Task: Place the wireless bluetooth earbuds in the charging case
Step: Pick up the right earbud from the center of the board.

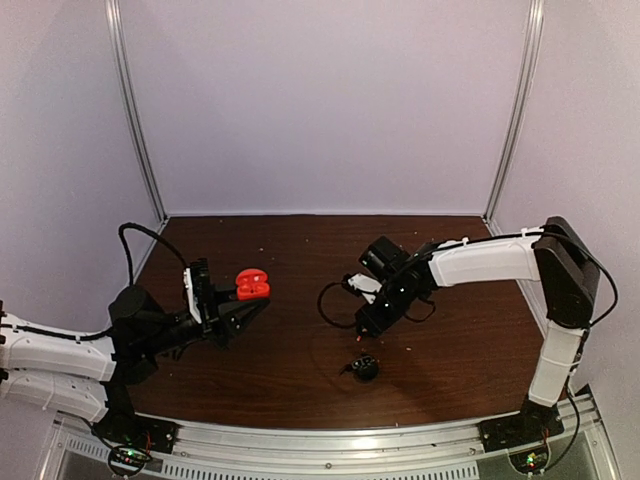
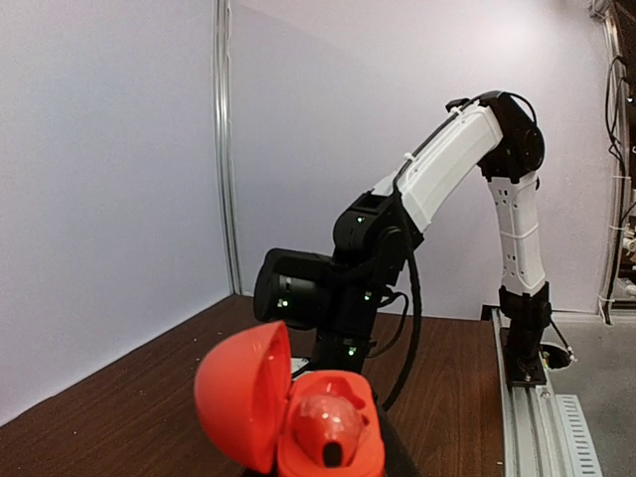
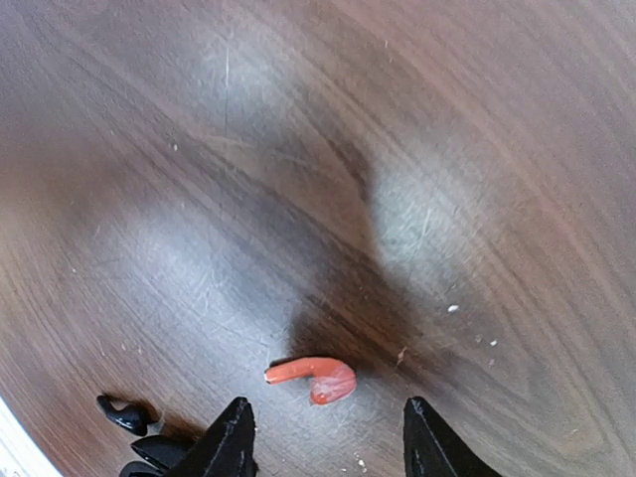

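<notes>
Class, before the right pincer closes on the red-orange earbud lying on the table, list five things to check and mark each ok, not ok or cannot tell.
1. Red-orange earbud lined up between the right pincer jaws: ok.
2. Right pincer shut on it: not ok, jaws apart, bud lying on the table.
3. Red case lid open: ok.
4. Left pincer holding the case off the table: ok.
5. Free socket in the case: cannot tell.
6. Black earbud outside the grip: ok, off to one side.
</notes>
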